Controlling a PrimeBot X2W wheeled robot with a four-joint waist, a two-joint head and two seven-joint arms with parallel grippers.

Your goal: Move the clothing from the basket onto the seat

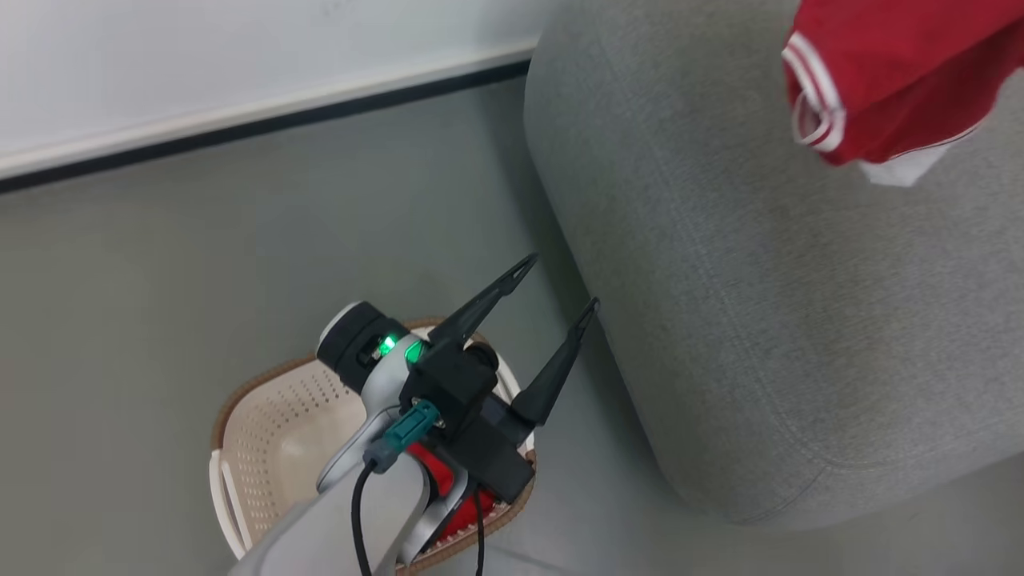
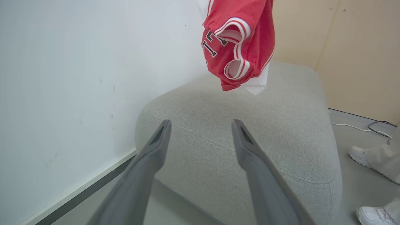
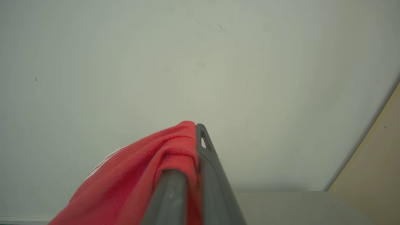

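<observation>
Left gripper (image 1: pixel 562 282) stands released in the head view, its two dark fingers spread wide and holding nothing. Its pale forearm rises from the bottom edge, and the wrist hangs over the basket (image 1: pixel 264 416), fingers angled up and to the right toward the side of the seat (image 1: pixel 760 320). A second red garment (image 1: pixel 436 480) lies in the basket, partly hidden under that wrist. At the top right the striped-cuff garment (image 1: pixel 880 80) hangs in the air above the seat cushion.

From the left wrist view, the left gripper (image 2: pixel 201 125) points its parted fingers at the seat (image 2: pixel 218 150). The striped-cuff garment (image 2: pixel 240 47) dangles bunched above the cushion, its lowest fold apparently clear of the fabric. A person's white shoes (image 2: pixel 359 153) stand on the floor (image 2: pixel 353 187) beside the seat.

From the right wrist view, the right gripper (image 3: pixel 195 147) is clenched on the striped-cuff garment (image 3: pixel 140 175), red cloth pinched between the fingers and draped over one of them. That arm seems raised high, aimed toward the pale wall (image 3: pixel 200 62).

The step in hand looks like the placing. It would go best if the garment came down until its hem rests well inside the cushion before the fingers part. Letting go near the rounded edge could let it slide to the floor.
</observation>
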